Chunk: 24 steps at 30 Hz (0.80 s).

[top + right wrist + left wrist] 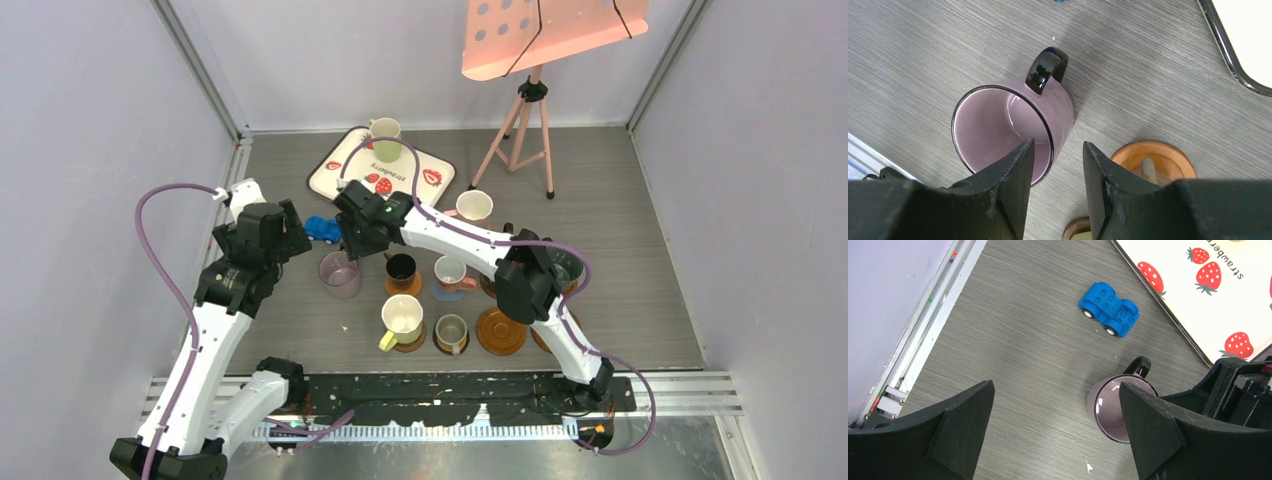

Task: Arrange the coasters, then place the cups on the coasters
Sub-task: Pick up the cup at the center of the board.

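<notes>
Table: grey wood-grain top (620,250), lying beneath both grippers.
Strawberry tray: white, rectangular (352,152), beyond both grippers, with a pale mug (385,138) standing on it.
Left gripper: (1055,390) released, jaws spread wide over bare table with nothing between them.
Right gripper: (1058,147) jaws part-way apart, astride the mauve mug's wall with one finger over the inside and one outside. A gap shows on each side of the rim, so no grip is visible.
Mauve mug: (998,130) upright on the bare table, not on a coaster, its black handle pointing away from the right gripper. It sits just beside the left gripper's right finger.
Other cups: small black cup (401,268) and pink cup (450,272) just behind the right gripper, each on a coaster. Yellow-handled mug (402,318) and grey mug (451,332) are further back towards the arm bases.
Glossy brown coaster: (501,331) bare, beside the grey mug.
Orange coaster: (1168,152) just beside the right gripper's outer finger.
Blue toy car: (1109,309) ahead of the left gripper, apart from the mauve mug.
</notes>
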Tool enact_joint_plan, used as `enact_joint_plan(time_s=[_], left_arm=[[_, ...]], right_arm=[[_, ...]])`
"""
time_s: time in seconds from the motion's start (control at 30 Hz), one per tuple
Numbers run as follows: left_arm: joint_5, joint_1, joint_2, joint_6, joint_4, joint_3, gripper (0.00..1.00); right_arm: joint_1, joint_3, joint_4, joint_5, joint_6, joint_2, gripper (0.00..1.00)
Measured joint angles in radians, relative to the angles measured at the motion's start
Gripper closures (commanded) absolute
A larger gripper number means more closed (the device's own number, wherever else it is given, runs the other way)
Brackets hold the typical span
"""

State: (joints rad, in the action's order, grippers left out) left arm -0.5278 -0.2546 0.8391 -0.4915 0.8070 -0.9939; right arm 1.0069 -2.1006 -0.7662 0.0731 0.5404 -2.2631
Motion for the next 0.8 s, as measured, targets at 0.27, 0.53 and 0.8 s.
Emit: enact_joint_plan(time_s=[0.27,0.53,0.8], left_arm=[[-0.006,-0.008,0.000,0.002,0.006,0.000,0.00],[-0.003,-0.008,0.000,0.001,0.006,0.000,0.00],[0.009,-0.008,0.000,-0.009,0.008,0.000,0.00]], right_arm=[[0.001,-0.011,0.002,-0.024,0.015,-0.040,0.58],[0.001,-0.034,0.000,-0.036,0.017,-0.074,0.69],[-0.003,-0.071,0.001,-0.043,0.030,-0.081,0.78]])
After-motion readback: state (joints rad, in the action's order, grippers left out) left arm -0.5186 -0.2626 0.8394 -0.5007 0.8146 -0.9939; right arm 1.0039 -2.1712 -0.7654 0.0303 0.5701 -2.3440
